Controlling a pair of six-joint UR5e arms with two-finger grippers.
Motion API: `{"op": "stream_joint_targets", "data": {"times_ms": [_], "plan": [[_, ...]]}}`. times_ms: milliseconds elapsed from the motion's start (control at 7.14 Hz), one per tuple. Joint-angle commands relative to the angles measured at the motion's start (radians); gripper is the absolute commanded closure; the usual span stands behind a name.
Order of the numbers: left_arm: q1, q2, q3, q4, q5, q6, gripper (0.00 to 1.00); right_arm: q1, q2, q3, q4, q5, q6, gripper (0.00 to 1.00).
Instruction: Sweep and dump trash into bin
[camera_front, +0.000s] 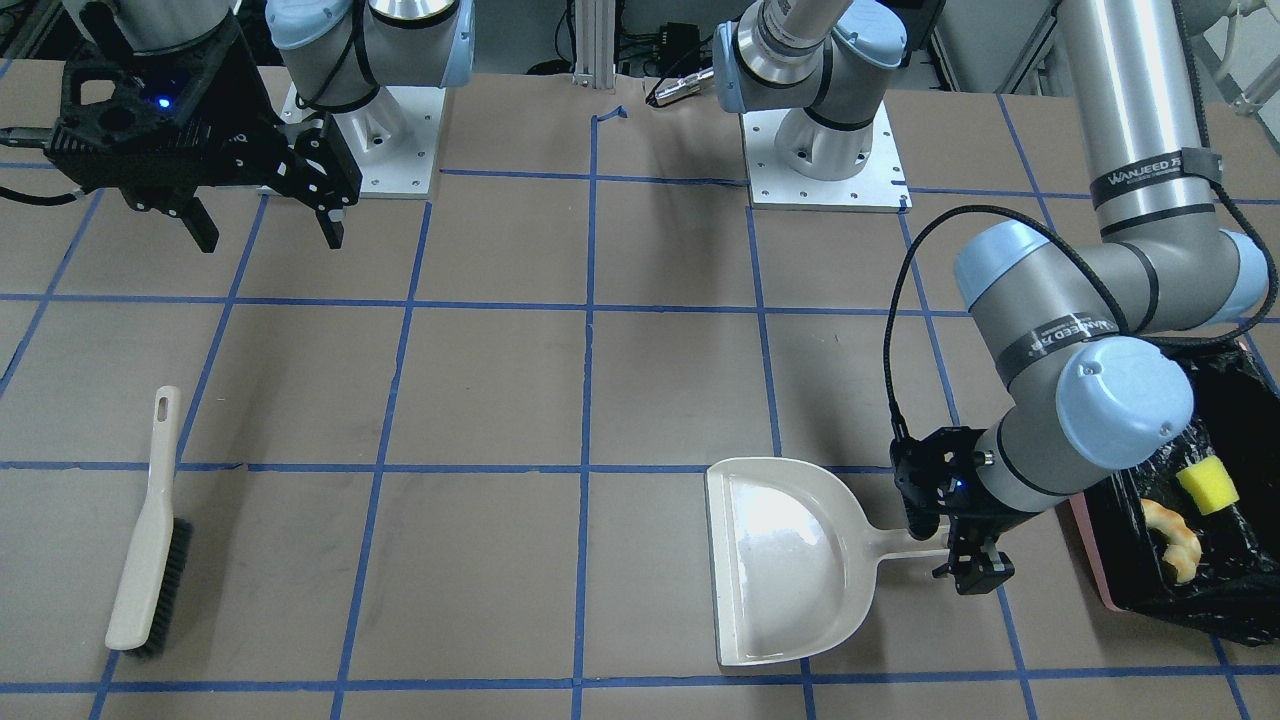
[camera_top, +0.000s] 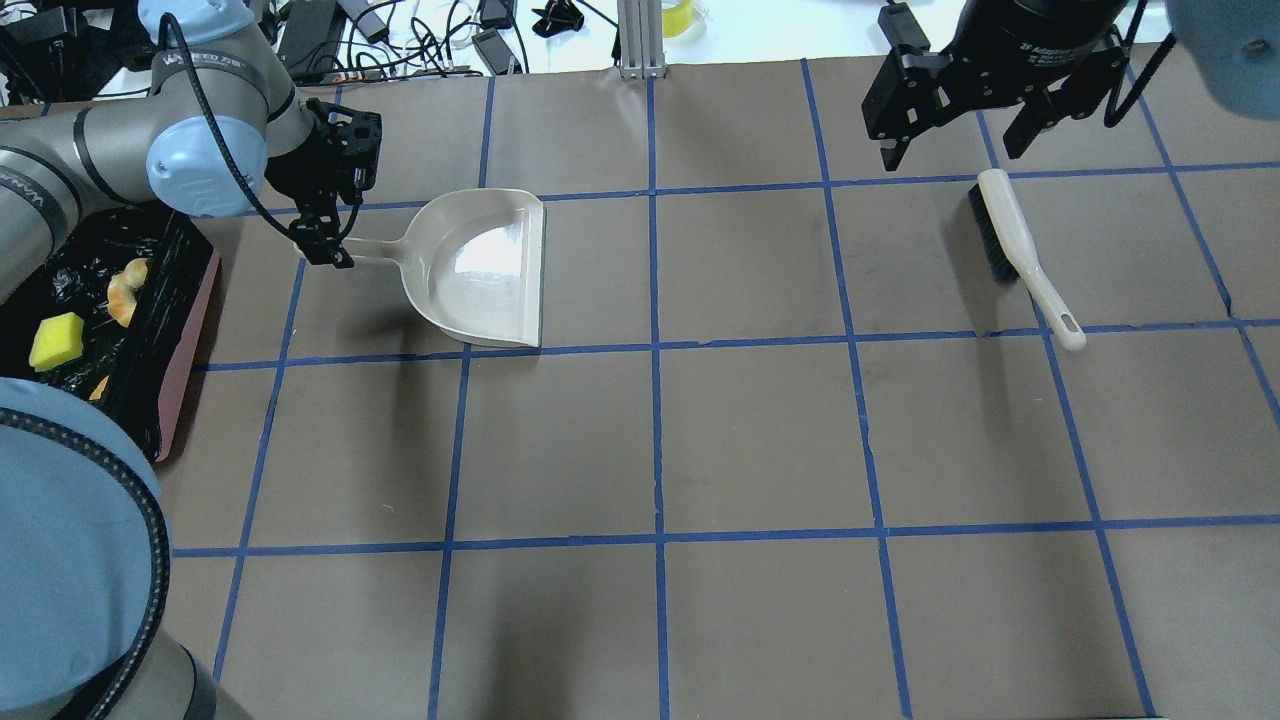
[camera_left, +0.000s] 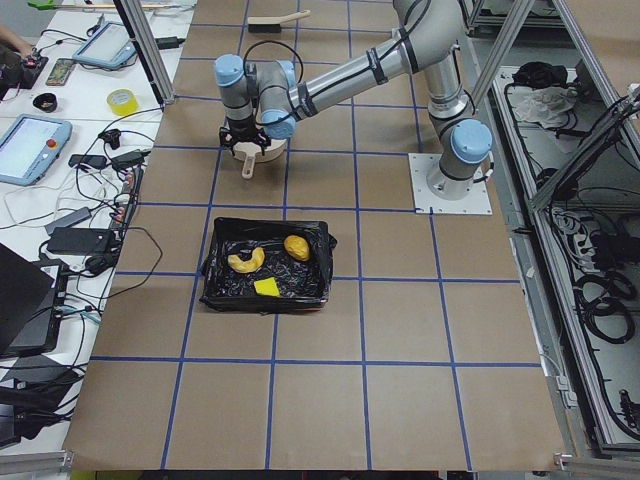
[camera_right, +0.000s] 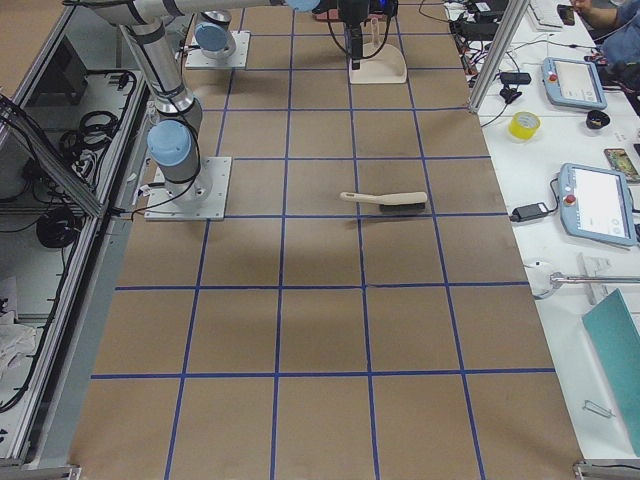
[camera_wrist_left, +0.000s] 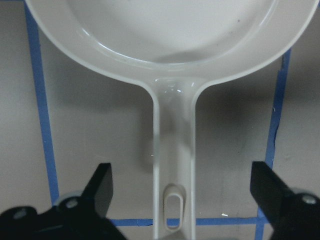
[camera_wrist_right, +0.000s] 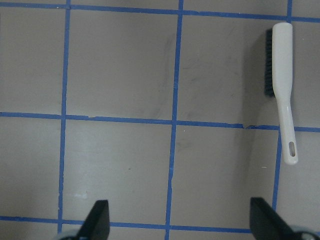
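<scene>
Though half-hidden, bin (camera_front: 1092, 555) with trash (camera_front: 1176, 540)

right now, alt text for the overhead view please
The left claw hangs open over the handle of an empty beige dustpan. Left of it, the black-lined pink bin holds the trash; far right, a brush lies near the open right claw.
</scene>
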Motion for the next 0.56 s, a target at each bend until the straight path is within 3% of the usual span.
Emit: {"op": "stream_joint_targets", "data": {"times_ms": [0, 420], "plan": [[-0.041, 0.098, 0.011, -0.103, -0.017, -0.236, 0.0, 0.0, 0.0, 0.0, 0.0, 0.0, 0.0, 0.0], [-0.089, 0.248, 0.011, -0.261, -0.015, -0.691, 0.0, 0.0, 0.0, 0.002, 0.0, 0.0, 0.0, 0.0]]}}
